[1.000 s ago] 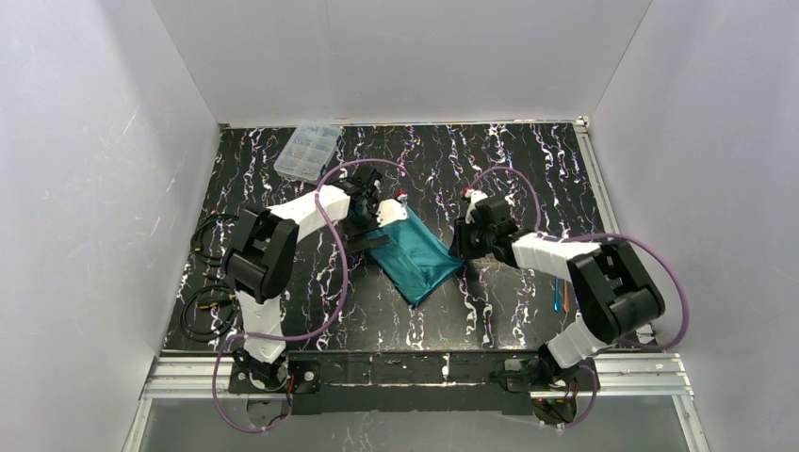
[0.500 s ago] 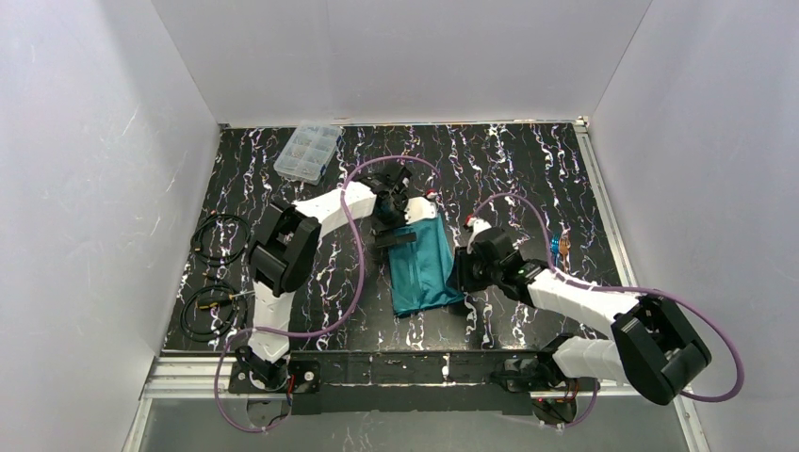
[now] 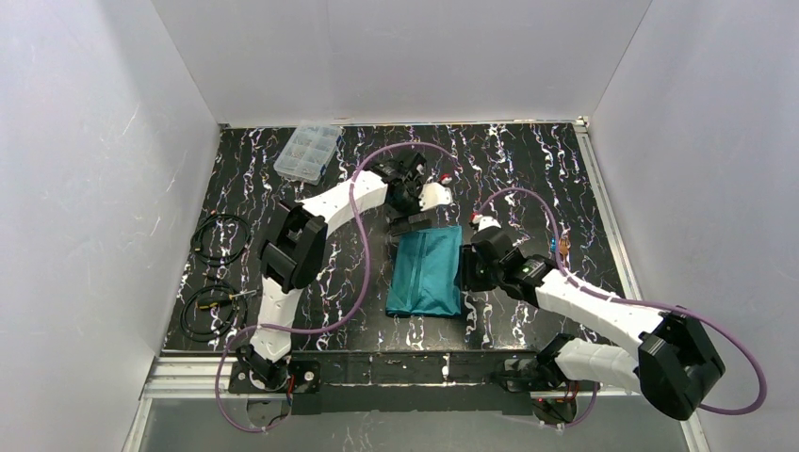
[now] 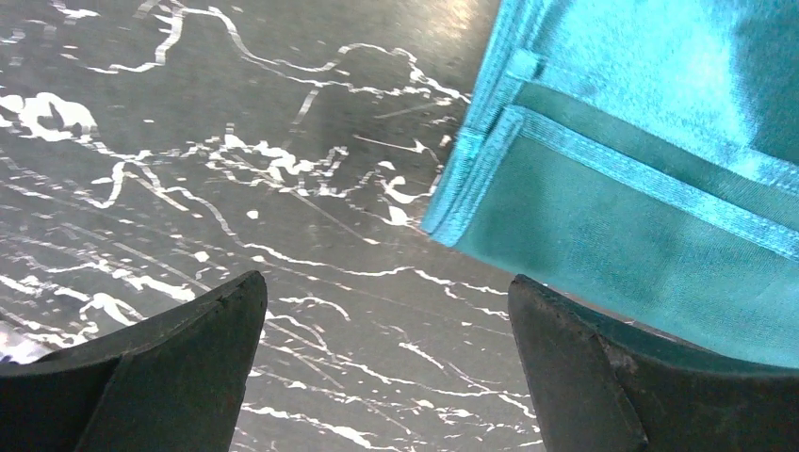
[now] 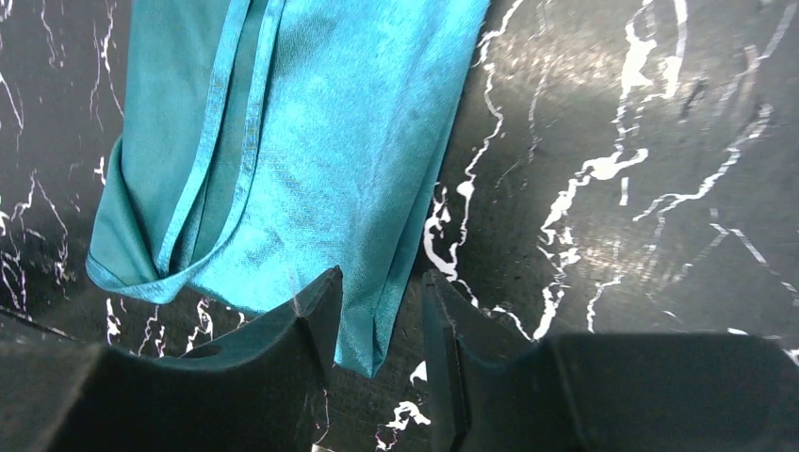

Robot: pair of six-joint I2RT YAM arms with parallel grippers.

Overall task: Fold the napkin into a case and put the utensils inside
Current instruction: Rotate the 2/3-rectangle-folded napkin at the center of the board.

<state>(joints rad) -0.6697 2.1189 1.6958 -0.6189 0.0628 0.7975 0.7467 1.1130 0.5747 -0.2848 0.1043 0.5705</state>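
Fold looks done: case (image 3: 426,273) lies flat on table (image 3: 528,160). Left gripper (image 4: 384,282) gapes wide at its far corner. Right gripper (image 5: 382,278) is half-parted, straddling its edge, unclamped. Next, likely: both grippers close on the case again to adjust it.

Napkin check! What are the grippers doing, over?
Left gripper open, empty, at napkin far corner. Right gripper part-open astride near corner. Utensils outside, off right. Nothing blocking.

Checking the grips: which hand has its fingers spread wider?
The left hand, at the napkin's far end: fingers wide apart, while the right hand's are narrowly parted at its right edge.
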